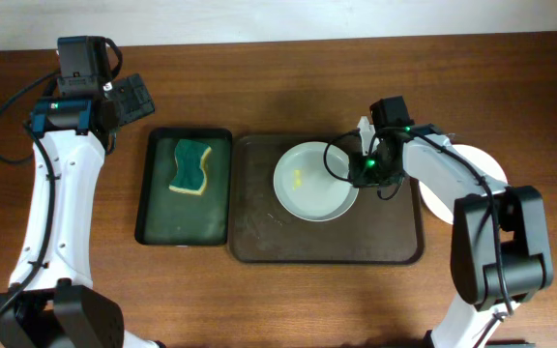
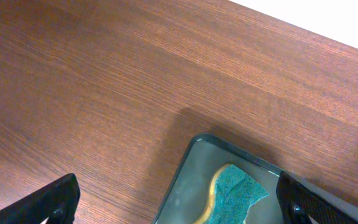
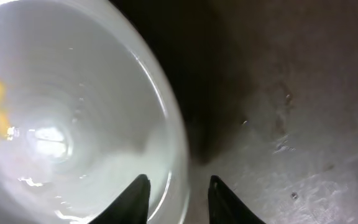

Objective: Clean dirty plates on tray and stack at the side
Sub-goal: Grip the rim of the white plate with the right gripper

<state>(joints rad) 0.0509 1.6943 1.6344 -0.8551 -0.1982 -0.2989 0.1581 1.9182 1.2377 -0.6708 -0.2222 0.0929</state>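
Note:
One white plate (image 1: 307, 184) with a small yellow smudge lies on the dark brown tray (image 1: 259, 242). My right gripper (image 1: 363, 169) is at the plate's right rim. In the right wrist view its fingers (image 3: 178, 193) straddle the rim of the plate (image 3: 73, 112) with a gap on both sides, over the tray floor (image 3: 291, 124). Another white plate (image 1: 489, 172) lies on the table right of the tray, partly hidden by the right arm. A third plate is not visible. My left gripper (image 1: 133, 97) is open and empty at the far left.
A narrow black tray (image 1: 153, 213) with a green and yellow sponge (image 1: 190, 166) stands left of the brown tray. The left wrist view shows the open left fingers (image 2: 178, 186) above the sponge (image 2: 235, 196) and the black tray's corner (image 2: 188, 149).

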